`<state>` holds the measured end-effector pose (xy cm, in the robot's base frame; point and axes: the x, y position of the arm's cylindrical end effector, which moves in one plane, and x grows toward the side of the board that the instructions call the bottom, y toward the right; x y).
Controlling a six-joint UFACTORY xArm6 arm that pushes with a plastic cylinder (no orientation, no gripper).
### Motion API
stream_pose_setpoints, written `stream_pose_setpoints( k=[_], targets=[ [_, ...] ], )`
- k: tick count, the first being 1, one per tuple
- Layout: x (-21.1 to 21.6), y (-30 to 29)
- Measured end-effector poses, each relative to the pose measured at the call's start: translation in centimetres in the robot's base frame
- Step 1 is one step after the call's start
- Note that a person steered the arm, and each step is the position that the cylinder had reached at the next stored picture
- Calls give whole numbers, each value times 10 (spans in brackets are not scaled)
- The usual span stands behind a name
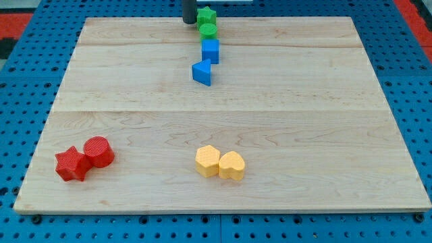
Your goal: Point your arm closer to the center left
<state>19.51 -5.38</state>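
Observation:
My tip (188,21) shows as a dark rod at the view's top edge, just left of the green star block (206,15) and close to it. Below the star a green cylinder (208,30), a blue cube (210,50) and a blue triangular block (202,72) form a short column running down the board. The tip stands at the top centre of the wooden board (121,88), far from the board's centre left.
A red star block (71,164) and a red cylinder (98,151) touch at the view's bottom left. A yellow hexagonal block (208,160) and a yellow heart block (231,165) sit together at bottom centre. A blue pegboard (20,74) surrounds the board.

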Motion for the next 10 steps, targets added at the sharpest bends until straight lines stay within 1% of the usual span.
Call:
stream_pose_setpoints(
  k=[1,2,3,5,8,9,10],
  targets=[
    [2,-5],
    [56,-76],
    [115,-115],
    [128,-145],
    [128,-145],
    [148,-146],
    [173,-186]
  ],
)
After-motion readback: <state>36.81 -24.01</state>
